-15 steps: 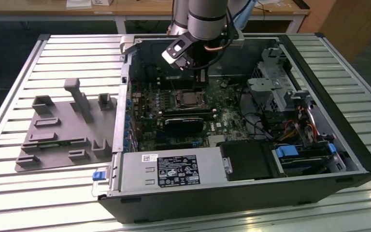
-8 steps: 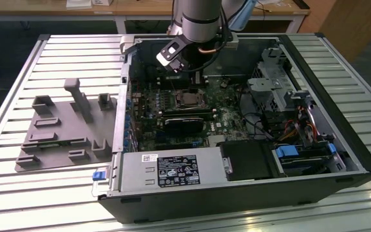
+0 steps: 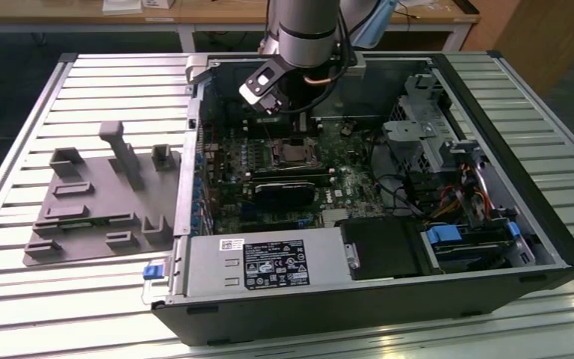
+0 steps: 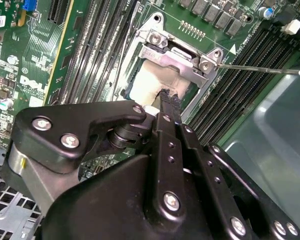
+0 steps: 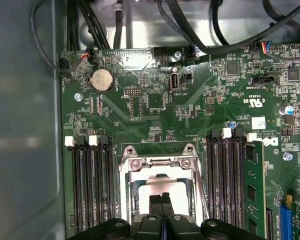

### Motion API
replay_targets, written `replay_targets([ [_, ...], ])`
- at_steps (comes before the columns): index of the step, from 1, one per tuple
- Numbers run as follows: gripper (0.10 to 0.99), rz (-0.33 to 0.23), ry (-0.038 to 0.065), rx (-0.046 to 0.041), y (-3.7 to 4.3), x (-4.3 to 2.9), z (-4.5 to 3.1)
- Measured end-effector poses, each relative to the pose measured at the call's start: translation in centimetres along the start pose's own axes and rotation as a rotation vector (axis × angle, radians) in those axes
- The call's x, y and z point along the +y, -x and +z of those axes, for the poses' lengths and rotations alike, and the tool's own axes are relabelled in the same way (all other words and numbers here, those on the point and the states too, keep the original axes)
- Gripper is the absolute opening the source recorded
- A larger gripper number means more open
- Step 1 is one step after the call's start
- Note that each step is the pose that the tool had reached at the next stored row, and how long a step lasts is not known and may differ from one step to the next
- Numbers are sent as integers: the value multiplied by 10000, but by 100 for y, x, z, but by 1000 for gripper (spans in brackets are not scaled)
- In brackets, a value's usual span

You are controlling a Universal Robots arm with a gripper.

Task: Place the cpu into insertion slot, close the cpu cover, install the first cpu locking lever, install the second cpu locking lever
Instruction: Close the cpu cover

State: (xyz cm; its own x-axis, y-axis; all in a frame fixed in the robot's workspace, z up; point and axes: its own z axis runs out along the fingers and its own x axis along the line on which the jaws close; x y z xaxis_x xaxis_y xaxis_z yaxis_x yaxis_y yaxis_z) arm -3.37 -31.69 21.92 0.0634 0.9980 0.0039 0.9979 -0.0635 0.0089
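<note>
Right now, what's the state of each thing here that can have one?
cpu: seated in the insertion slot.
cpu cover: lying down over the cpu.
one locking lever: sticking out sideways, looks unlatched.
gripper: shut, right over the cpu.
computer case: side panel off, open.

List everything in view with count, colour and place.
computer case: one, black, on the slatted table
fixture plate: one, grey, on the table, exterior view's left of the case
circuit board: one, green, inside the case
power supply: one, silver, inside the case
black card: one, on the board
insertion slot: one, silvery rim, on the board
memory slots: two banks, black, flanking the insertion slot
cpu: one, pale top, in the slot
cpu cover: one, silvery, around the cpu
locking levers: two, silvery rods, beside the slot
arm: one, grey, reaching into the case
gripper: one, black, shut, over the cpu
</note>
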Motion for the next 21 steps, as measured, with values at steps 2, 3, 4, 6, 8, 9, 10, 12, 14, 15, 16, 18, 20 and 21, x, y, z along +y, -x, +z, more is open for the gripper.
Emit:
replay_targets([
  [2, 102, -64, -1, 0, 4, -10, 9],
  [3, 102, -106, 0, 1, 7, -15, 13],
  [4, 102, -160, 0, 2, 8, -20, 16],
  [6, 102, -238, 0, 2, 8, -24, 16],
  [8, 102, -247, 0, 2, 8, -24, 16],
  [9, 102, -251, 0, 3, 8, -24, 16],
  [10, 102, -255, 0, 3, 8, -24, 16],
  [12, 102, -263, 0, 3, 8, -24, 17],
  [14, 102, -316, 0, -7, 8, -24, 16],
  [15, 102, -348, 3, -21, 8, -24, 18],
  [16, 102, -387, 3, -50, 8, -24, 17],
  [18, 102, -511, 6, -143, 8, -24, 16],
  [20, 102, -736, 11, -206, 8, -25, 17],
  [21, 102, -864, 12, -223, 8, -25, 17],
])
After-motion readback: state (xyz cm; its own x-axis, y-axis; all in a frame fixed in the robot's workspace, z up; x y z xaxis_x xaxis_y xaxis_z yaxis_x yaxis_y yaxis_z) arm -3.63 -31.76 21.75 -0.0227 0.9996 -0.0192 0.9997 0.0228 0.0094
